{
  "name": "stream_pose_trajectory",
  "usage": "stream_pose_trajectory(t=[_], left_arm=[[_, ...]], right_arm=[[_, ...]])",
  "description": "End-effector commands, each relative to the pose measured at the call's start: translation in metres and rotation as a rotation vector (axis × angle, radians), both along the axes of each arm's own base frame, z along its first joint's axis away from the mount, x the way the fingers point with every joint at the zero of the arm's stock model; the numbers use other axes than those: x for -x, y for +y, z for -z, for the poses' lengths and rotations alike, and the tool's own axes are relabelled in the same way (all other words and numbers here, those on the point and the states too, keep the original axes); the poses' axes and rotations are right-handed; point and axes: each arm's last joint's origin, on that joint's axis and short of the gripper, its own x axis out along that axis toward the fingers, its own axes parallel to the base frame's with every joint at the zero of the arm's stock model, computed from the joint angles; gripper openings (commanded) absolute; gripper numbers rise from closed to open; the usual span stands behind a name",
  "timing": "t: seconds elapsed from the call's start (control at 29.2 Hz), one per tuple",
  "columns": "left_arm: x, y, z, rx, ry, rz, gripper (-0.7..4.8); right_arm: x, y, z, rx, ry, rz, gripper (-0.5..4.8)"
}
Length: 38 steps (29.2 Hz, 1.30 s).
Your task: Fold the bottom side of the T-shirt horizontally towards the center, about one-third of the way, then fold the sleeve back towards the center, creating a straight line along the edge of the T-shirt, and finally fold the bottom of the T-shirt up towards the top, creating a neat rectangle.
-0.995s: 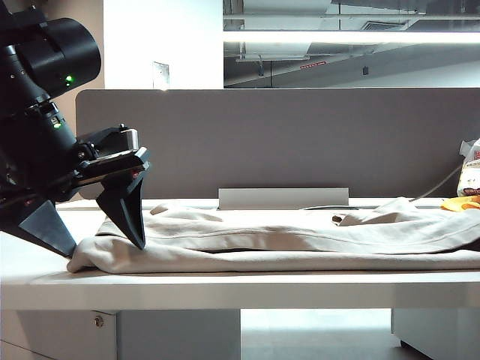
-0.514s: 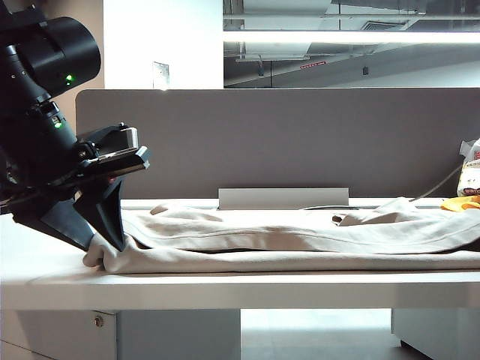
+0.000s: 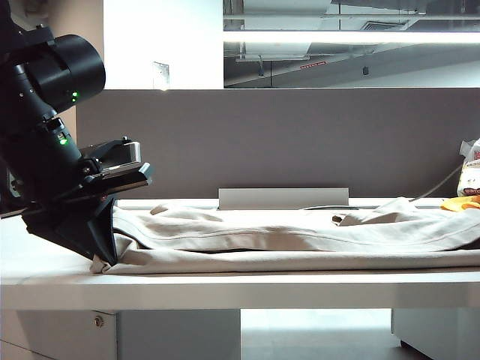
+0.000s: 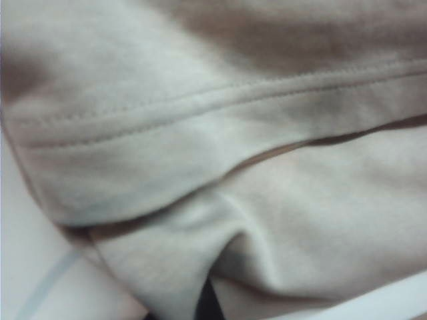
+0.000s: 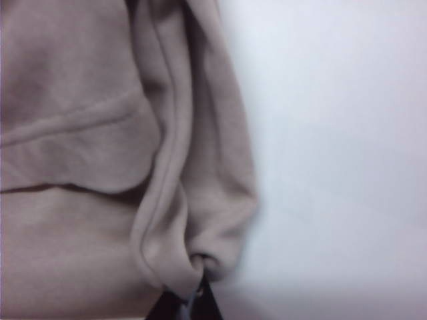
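The beige T-shirt [image 3: 300, 240] is spread across the white bench [image 3: 225, 289], bunched into long soft folds, its stitched hem [image 4: 200, 110] doubled over a lower layer. The left hand [image 3: 105, 259] is pressed together on the cloth's left end. The right hand [image 5: 190, 297] is seen pinching a rolled corner of fabric.

Left claw [image 4: 203, 303] & right claw [image 5: 190, 303] both clamped shut, tips angled down.
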Motion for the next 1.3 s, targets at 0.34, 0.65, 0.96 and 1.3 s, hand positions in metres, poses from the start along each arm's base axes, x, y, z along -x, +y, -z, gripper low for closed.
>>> stream_pose_trajectory(t=[0.34,0.65,0.96,1.3], left_arm=[[-0.004,-0.003,-0.015,0.056,-0.063,0.024,-0.06],[-0.027,-0.007,-0.066,0.036,-0.209,0.034,-0.06],[-0.043,0.008,-0.084,0.038,-0.294,-0.011,-0.06],[-0.101,0.003,-0.104,0.030,-0.343,0.002,-0.06]], right_arm=[[-0.006,0.001,-0.006,-0.082,-0.084,-0.022,-0.01],[-0.017,0.001,-0.024,-0.154,-0.187,-0.033,-0.02],[-0.042,0.002,-0.071,-0.139,-0.319,-0.028,-0.02],[-0.084,0.018,-0.084,-0.099,-0.359,-0.033,-0.02]])
